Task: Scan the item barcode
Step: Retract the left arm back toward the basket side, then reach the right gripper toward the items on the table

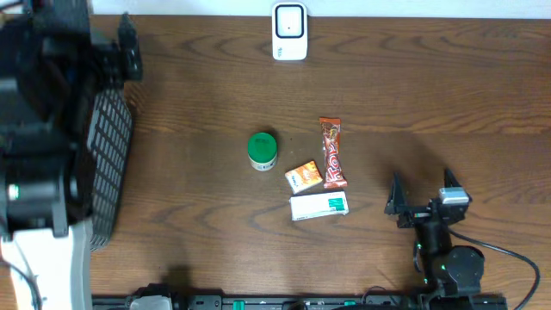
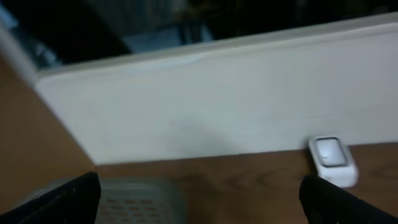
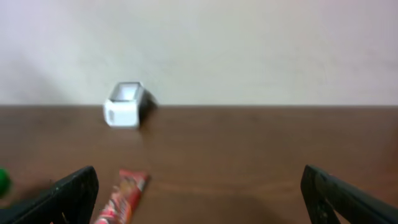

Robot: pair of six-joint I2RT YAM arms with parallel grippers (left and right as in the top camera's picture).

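Left gripper (image 2: pixel 200 198) and right gripper (image 1: pixel 422 191) are being held released, empty, over a brown wood-grain desk (image 1: pixel 198 95) being bounded by a white wall (image 3: pixel 249 43).

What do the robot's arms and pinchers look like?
Both arms are mostly black. The right arm has small green lights, a thin black cable looping beside it and a grey block by its wrist. The right gripper has two black pointed fingers. The left arm looks bulky, with a white part lower down.
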